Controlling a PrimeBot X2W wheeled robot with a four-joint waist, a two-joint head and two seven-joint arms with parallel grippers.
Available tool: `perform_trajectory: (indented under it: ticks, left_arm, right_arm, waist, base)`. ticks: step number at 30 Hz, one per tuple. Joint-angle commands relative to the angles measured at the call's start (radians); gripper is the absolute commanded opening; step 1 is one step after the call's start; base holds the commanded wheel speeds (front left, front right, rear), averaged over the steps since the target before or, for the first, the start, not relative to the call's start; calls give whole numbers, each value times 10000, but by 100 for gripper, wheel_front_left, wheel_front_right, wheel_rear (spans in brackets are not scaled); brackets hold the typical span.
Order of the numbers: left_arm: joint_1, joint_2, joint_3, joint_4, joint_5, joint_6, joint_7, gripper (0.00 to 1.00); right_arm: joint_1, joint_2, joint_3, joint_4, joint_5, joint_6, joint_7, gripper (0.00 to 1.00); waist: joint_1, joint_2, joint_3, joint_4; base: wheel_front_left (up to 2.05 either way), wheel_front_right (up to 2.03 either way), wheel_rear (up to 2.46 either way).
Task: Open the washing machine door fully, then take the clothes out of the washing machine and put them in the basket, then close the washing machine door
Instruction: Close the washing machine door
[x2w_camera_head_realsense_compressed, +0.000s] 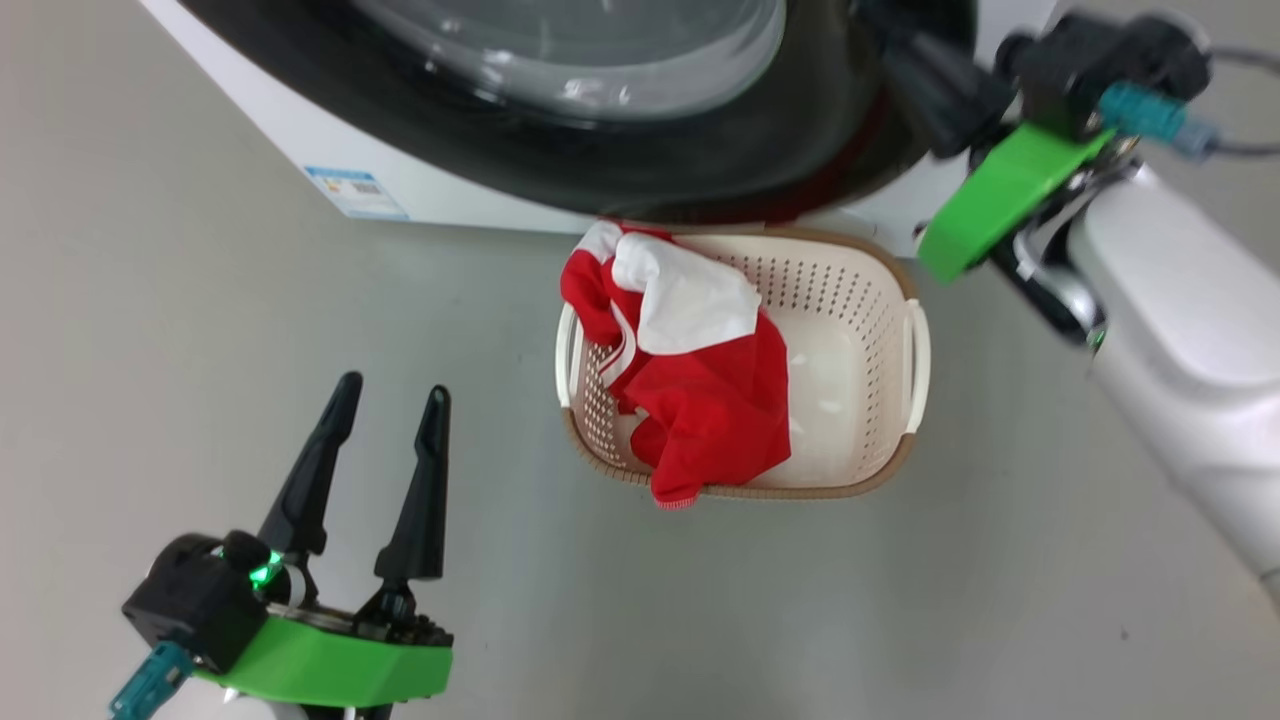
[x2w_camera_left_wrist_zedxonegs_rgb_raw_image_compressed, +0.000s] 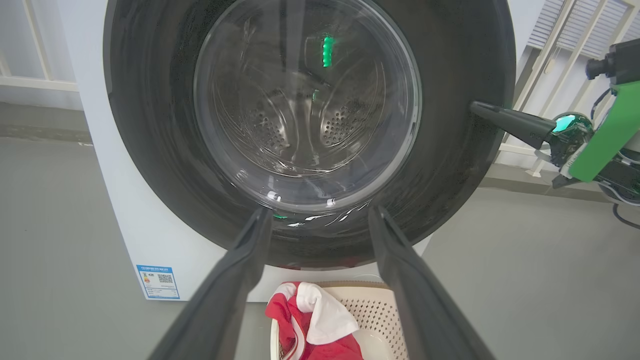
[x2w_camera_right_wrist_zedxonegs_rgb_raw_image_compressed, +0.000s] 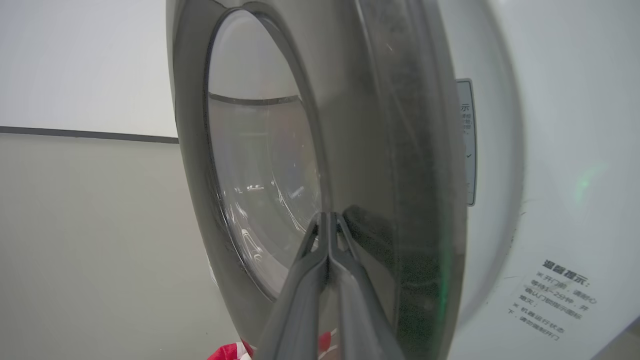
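The washing machine door (x2w_camera_head_realsense_compressed: 700, 170) has its black rim against or very near the white washing machine (x2w_camera_head_realsense_compressed: 260, 110); whether it is latched I cannot tell. Through its glass (x2w_camera_left_wrist_zedxonegs_rgb_raw_image_compressed: 305, 100) the steel drum shows with no fabric in it. My right gripper (x2w_camera_head_realsense_compressed: 900, 50) is shut, its tips (x2w_camera_right_wrist_zedxonegs_rgb_raw_image_compressed: 328, 216) pressed on the right side of the door's rim (x2w_camera_right_wrist_zedxonegs_rgb_raw_image_compressed: 345, 125). The red and white clothes (x2w_camera_head_realsense_compressed: 710, 400) lie in the left half of the basket (x2w_camera_head_realsense_compressed: 905, 280), one corner hanging over its near rim. At the lower left my left gripper (x2w_camera_head_realsense_compressed: 393, 388) hangs open and holds nothing, pointing at the door (x2w_camera_left_wrist_zedxonegs_rgb_raw_image_compressed: 150, 125).
The basket stands on the grey floor right below the door. A small blue label (x2w_camera_head_realsense_compressed: 355, 192) marks the machine's lower front. White rails (x2w_camera_left_wrist_zedxonegs_rgb_raw_image_compressed: 565, 40) stand behind my right gripper (x2w_camera_left_wrist_zedxonegs_rgb_raw_image_compressed: 475, 105). The pale right forearm (x2w_camera_head_realsense_compressed: 1180, 320) reaches past the basket's right side.
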Motion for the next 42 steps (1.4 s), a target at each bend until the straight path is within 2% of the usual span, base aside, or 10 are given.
perform_trajectory:
  ticks: [1,10,15,26,27,29,30,31,40,42]
  left_arm:
    - [-299,229,265,-274,91,-55,-120,100]
    - [-646,237,-19,-167,97,-55,-120,100]
    - [-807,250,-24,-112,53,-55,-120,100]
    - [-958,354,-61,191,223,-56,-120,100]
    - [-933,367,-40,265,211,-56,-120,100]
    - [-920,383,-3,399,175,-56,-120,100]
    - [-934,386,11,384,130,-56,-120,100]
    - [-923,385,55,368,79,-56,-120,100]
    - [-599,443,342,532,-11,-56,-120,100]
    - [-465,417,409,609,-195,-56,-120,100]
  right_arm:
    - [-293,-14,13,20,66,-13,-63,0]
    - [-1953,-101,163,1155,390,-13,-63,0]
    - [-2568,127,-511,1651,215,-13,-63,0]
    - [-1797,909,-1141,1280,-577,-13,-63,0]
    - [-1624,940,-1188,1146,-586,-13,-63,11]
    - [-1234,996,-1400,818,-591,-13,-63,49]
    - [-1016,1018,-1551,628,-612,-13,-63,92]
    - [-779,1045,-1699,430,-650,-13,-63,100]
    - [1476,1295,-2870,-1097,-1275,-13,-63,100]
    - [2110,1402,-3472,-1587,-1458,-13,-63,100]
  waist:
    - [0,0,277,135]
    - [0,0,854,383]
    - [0,0,1076,389]
    - [0,0,828,-53]
    - [0,0,750,-122]
    - [0,0,588,-270]
    - [0,0,497,-350]
    - [0,0,406,-432]
    - [0,0,-557,-1130]
    - [0,0,-824,-1279]
  base:
    - [0,0,0]
    - [0,0,0]
    - [0,0,0]
    - [0,0,0]
    - [0,0,0]
    - [0,0,0]
    - [0,0,0]
    - [0,0,0]
    - [0,0,0]
    - [0,0,0]
